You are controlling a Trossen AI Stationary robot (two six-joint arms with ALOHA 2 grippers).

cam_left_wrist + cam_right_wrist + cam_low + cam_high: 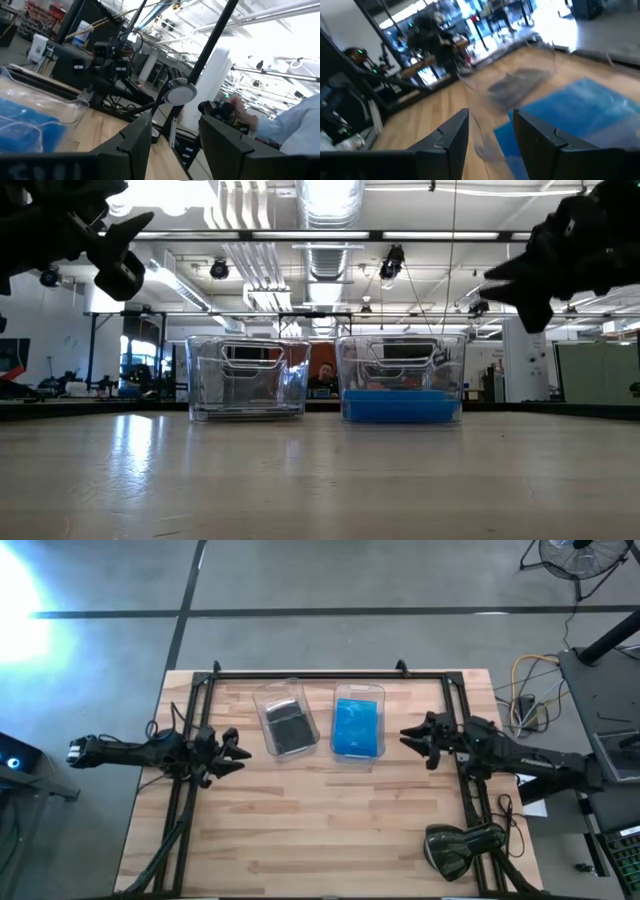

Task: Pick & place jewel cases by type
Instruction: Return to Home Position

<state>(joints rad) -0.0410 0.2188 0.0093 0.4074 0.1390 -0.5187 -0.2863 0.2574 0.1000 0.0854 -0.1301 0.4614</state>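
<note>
We find the black cases [290, 730] and blue cases [356, 728] sorted. The left gripper [238, 752] and right gripper [409, 737] hang parted and empty. We judge only homing is left.

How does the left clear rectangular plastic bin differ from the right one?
The left clear plastic bin holds dark grey jewel cases; the right clear plastic bin holds translucent blue jewel cases. The left bin sits skewed, the right bin straighter. Both stand side by side.
</note>
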